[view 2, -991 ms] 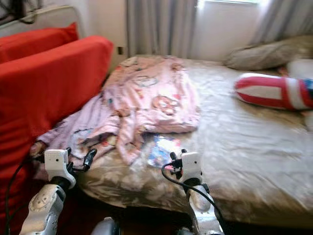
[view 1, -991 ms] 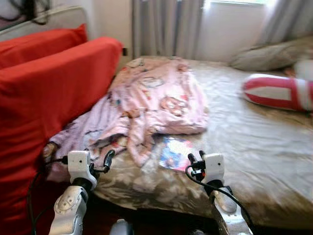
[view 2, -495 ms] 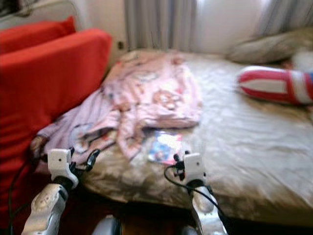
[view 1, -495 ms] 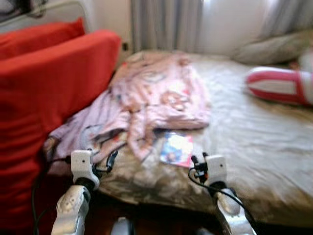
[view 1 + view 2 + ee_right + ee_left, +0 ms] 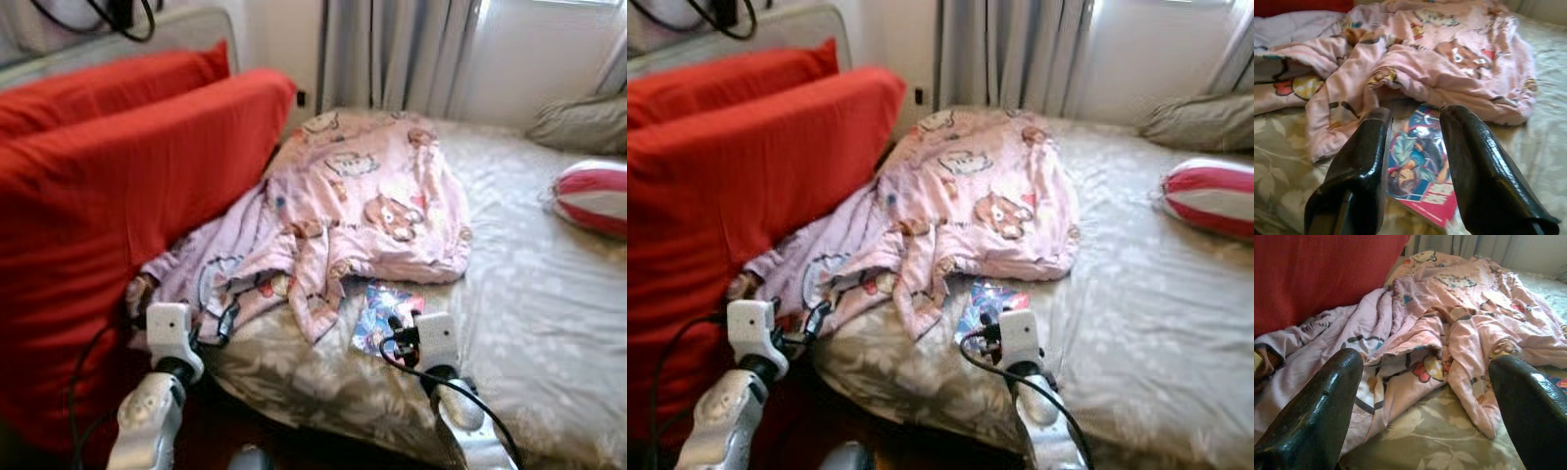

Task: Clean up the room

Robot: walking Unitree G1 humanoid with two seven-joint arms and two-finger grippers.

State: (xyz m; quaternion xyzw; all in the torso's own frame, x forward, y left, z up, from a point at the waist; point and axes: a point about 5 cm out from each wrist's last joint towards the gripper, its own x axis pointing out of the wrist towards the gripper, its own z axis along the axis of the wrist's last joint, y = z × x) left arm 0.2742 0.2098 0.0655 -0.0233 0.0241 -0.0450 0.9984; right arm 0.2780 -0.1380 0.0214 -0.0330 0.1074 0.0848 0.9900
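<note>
A wide bed covered in a beige satin sheet with a pale leaf pattern [image 5: 529,294] fills the room's right side, its near edge running across the foreground. Against the bed's left edge stands a bulky upholstered piece draped in bright red fabric [image 5: 108,196], with a second red cushion [image 5: 98,83] above it. At the bed's far right corner lies a grey-beige pillow [image 5: 583,119]; just in front of it, along the right edge, rests a red-and-white striped bolster [image 5: 593,196]. Grey curtains [image 5: 392,54] hang behind the bed's far edge beside a bright window. Black cables [image 5: 118,15] loop over a pale surface behind the red cushion.
</note>
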